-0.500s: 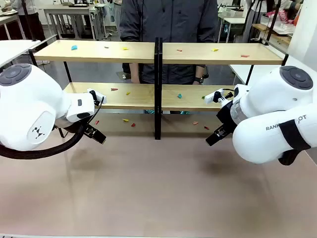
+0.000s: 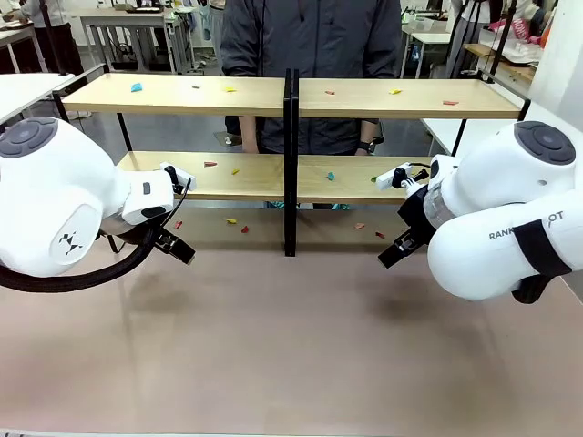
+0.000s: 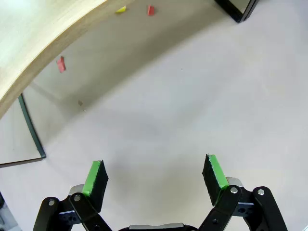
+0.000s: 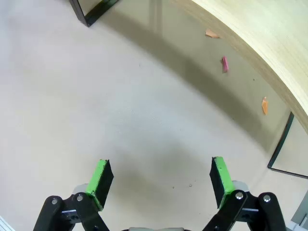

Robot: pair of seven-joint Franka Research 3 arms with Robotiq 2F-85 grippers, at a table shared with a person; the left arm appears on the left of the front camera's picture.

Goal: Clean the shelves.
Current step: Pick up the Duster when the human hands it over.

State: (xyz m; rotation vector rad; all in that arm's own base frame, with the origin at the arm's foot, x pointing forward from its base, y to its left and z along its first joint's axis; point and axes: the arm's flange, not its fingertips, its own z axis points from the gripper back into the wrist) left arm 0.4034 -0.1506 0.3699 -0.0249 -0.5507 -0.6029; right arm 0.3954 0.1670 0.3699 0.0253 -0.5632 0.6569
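The shelves (image 2: pixel 228 95) stand across the far side of the tabletop, two light wooden tiers in a black frame with a centre post (image 2: pixel 290 164). Small coloured scraps lie on both tiers, such as a blue one (image 2: pixel 137 87) and a teal one (image 2: pixel 331 176), and more lie beneath: a yellow scrap (image 2: pixel 231 220) and an orange scrap (image 2: pixel 360 226). My left gripper (image 2: pixel 173 246) (image 3: pixel 155 177) hovers open above bare tabletop in front of the lower board (image 3: pixel 38 43), a red scrap (image 3: pixel 60 63) ahead. My right gripper (image 2: pixel 393 250) (image 4: pixel 160 177) is open too, a pink scrap (image 4: pixel 224 64) ahead.
A person in a dark jacket (image 2: pixel 310 36) stands close behind the shelves. The beige tabletop (image 2: pixel 291 346) stretches wide and bare in front of both grippers. White tables (image 2: pixel 23 86) flank the shelves' ends.
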